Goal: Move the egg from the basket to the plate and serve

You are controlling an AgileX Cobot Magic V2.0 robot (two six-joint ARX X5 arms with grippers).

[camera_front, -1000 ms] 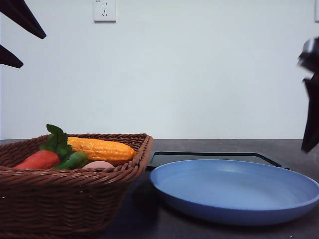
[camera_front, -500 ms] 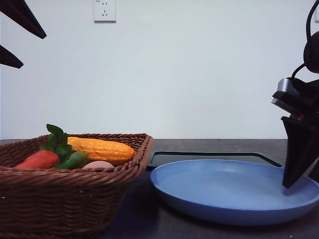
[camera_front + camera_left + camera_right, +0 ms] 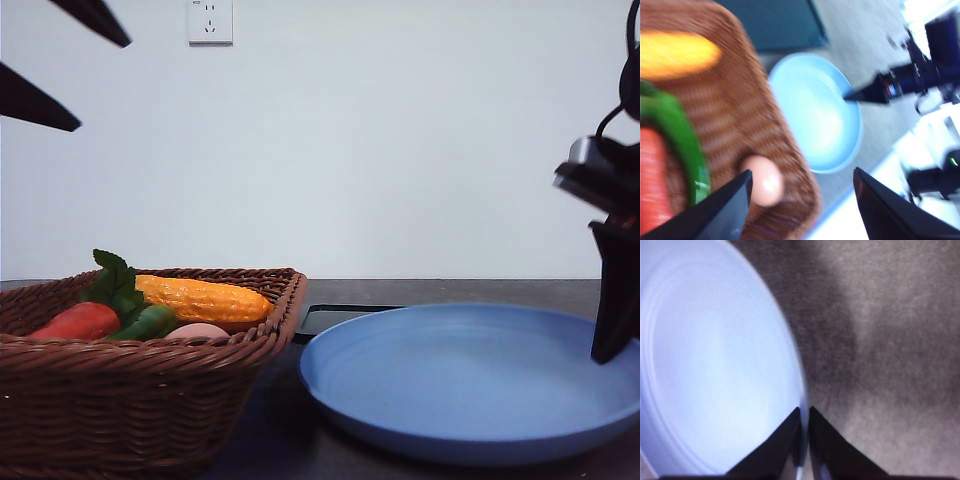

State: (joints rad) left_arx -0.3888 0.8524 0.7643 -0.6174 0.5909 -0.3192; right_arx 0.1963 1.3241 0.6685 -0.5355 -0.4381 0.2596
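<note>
step: egg pickup pending | egg [image 3: 762,180] in basket [image 3: 150,400] by near rim | left pincer [image 3: 797,210] wide above it | right pincer [image 3: 804,437] pinching plate [image 3: 470,385] rim | next: judged, left descends, closes on egg

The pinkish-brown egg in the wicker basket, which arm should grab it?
Probably the left. The left gripper hangs open above the brown woven basket, with the pinkish-brown egg still lying in the basket below, while the right gripper is clamped on the blue plate's rim.
</note>
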